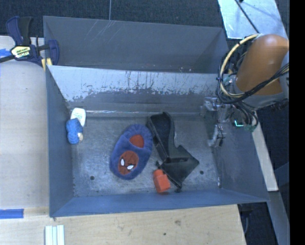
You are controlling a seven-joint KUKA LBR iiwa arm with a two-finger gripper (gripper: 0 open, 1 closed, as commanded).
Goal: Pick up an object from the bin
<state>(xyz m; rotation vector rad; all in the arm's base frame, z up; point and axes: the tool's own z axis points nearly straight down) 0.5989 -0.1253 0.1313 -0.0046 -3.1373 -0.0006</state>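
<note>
Grey bin (142, 50): end effector (217, 136) near right wall, grip state unclear; black angled piece (168, 146) nearest, blue slipper (131, 154) and orange block (161, 181) further left.

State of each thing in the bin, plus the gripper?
Blue Spider-Man slipper: lying flat mid-floor, opening up.
Black angular object: lying just right of the slipper.
Orange block: on the floor near the front wall, against the black object.
Blue-and-white toy: lying by the left wall.
Gripper: by the right wall, apart from all items.

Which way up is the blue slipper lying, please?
Sole down: the blue slipper shows its foot opening and the red face on its toe, both facing up.
</note>
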